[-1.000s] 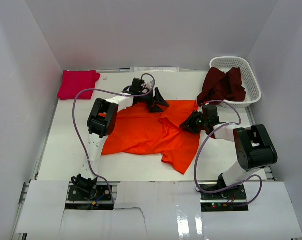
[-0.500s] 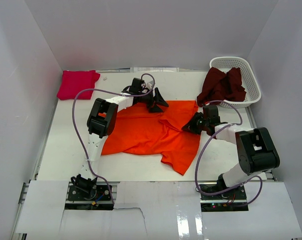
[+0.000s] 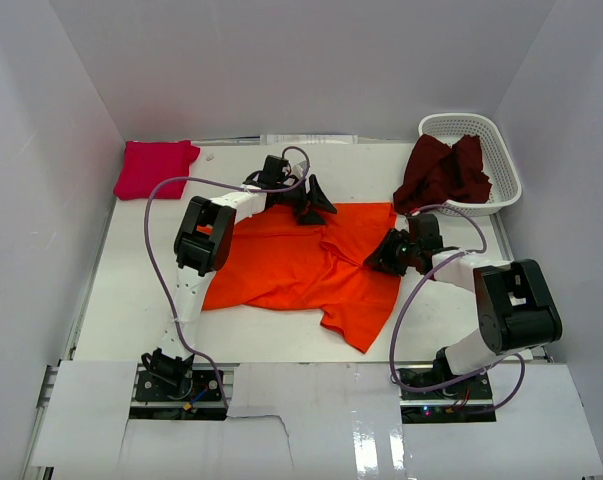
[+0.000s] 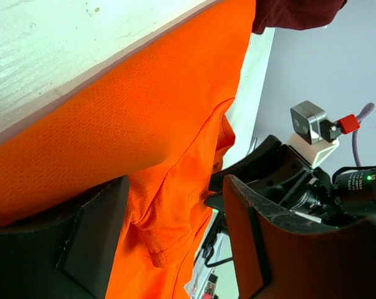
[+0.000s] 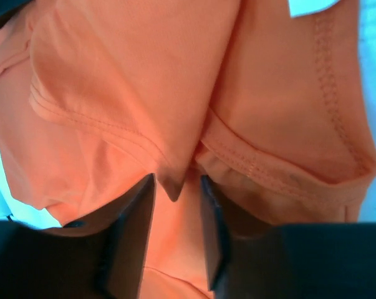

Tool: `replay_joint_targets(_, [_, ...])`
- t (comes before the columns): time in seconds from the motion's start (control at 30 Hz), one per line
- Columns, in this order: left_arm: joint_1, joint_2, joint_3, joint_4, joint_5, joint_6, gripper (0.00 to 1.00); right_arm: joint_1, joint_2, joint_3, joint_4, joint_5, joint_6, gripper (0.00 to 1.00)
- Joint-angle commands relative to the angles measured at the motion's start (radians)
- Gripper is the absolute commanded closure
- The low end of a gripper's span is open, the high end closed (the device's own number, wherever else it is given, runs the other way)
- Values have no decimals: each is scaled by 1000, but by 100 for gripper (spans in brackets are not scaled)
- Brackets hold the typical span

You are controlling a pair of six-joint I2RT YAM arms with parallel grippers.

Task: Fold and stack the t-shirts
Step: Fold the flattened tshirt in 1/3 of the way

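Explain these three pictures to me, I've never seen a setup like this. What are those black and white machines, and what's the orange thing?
These are two robot arms bolted at the near edge of a white table, each ending in a two-finger gripper. The wide picture comes from a fixed camera above and behind them. The two close-ups come from cameras on their wrists. A bright orange cloth t-shirt lies spread and rumpled in the middle. The left gripper is open at its far edge. The right gripper is partly open over a fold of it. A magenta-pink cloth t-shirt lies folded in the far left corner. A dark maroon cloth t-shirt hangs out of a white plastic lattice basket at the far right.
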Motion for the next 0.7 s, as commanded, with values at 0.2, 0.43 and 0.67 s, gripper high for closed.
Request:
replay_joint_targets(0.2, [-5, -127, -25, -65, 100, 15, 27, -26, -67, 177, -187, 74, -140, 45])
replay_joint_targets(0.43, [-4, -351, -120, -137, 154, 27, 26, -26, -63, 343, -226, 111, -235, 46])
replay_joint_targets(0.67, [126, -506, -250, -274, 119, 145, 25, -25, 159, 559, -286, 64, -350, 46])
